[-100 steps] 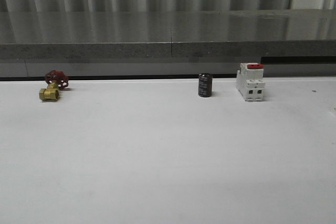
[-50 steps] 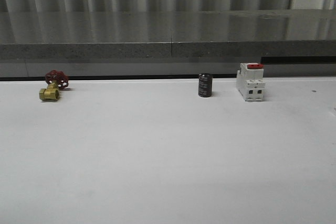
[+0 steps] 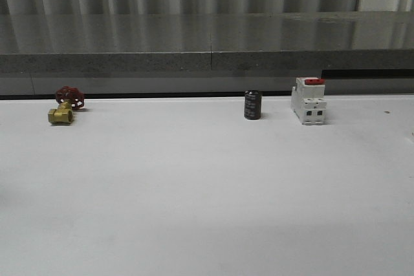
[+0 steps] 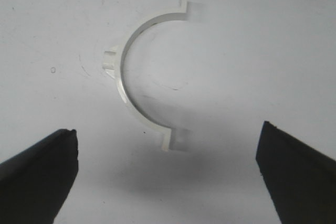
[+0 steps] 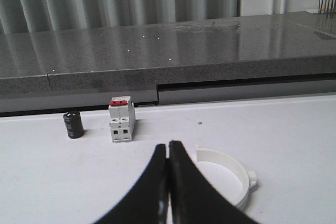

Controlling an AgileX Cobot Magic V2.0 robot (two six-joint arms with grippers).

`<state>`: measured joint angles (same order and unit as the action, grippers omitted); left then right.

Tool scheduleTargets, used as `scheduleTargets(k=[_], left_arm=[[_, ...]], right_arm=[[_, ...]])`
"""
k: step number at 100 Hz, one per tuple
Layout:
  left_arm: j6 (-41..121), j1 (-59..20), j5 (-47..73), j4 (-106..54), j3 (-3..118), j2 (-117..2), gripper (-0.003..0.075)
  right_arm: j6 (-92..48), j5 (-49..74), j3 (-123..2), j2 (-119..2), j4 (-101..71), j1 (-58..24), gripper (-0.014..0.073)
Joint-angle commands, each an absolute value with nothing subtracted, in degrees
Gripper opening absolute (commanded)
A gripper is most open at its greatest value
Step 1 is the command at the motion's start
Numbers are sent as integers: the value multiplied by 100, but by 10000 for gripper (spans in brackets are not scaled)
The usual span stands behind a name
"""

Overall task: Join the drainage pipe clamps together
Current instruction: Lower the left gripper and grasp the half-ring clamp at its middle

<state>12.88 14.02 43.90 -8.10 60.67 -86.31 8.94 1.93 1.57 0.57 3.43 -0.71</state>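
the white table [image 3: 207, 185] carries three small items along its far edge in the front view: a brass valve [image 3: 63, 108] with a red handwheel towards the far left corner, a black cylindrical capacitor [image 3: 253, 105] standing upright right of the middle, and just beside it, further right, a white circuit breaker [image 3: 308, 100] with a red top, also upright. the capacitor and breaker stand apart, not touching, and the valve is well apart from both.

in the left wrist view the left gripper [image 4: 168, 171] hangs over the table with its two black fingers [image 4: 39, 174] spread wide, nothing between them. one white drainage pipe clamp half [image 4: 139, 74] lies flat on the table below and between the fingers, an arc with a small flat tab at each end and a short stub on its outer curve; the fingers do not touch it. a corner of the brass valve peeks in near it.

in the right wrist view the right gripper [image 5: 168, 182] has its black fingers [image 5: 149, 187] pressed together, holding nothing. the second clamp half [image 5: 228, 179] lies flat on the table just beside and partly behind the fingers, a small tab showing on its outer rim. whether the fingers touch it cannot be told. the capacitor and breaker stand beyond, towards the far edge.
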Motion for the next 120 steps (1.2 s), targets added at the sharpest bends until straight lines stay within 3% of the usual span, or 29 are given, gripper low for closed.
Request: scheduleTargets(k=[1,47,111,120], left_arm=[[1600,1499,4170,-938,6457,-8928,667],[1842,1635,3426,-878,6911,-10351,667],[1890,1635,2953,-855,6953,-10860,667],[1890,1635,2959,-855,6953,-10860,636]], right_arm=[[875,-283,60,140,374,-36,-67],[875,-283,60,140,374,-36,-67],[875,-283,60,140,374,-36,-67],[875,-283,60,140,374,-36,-67]])
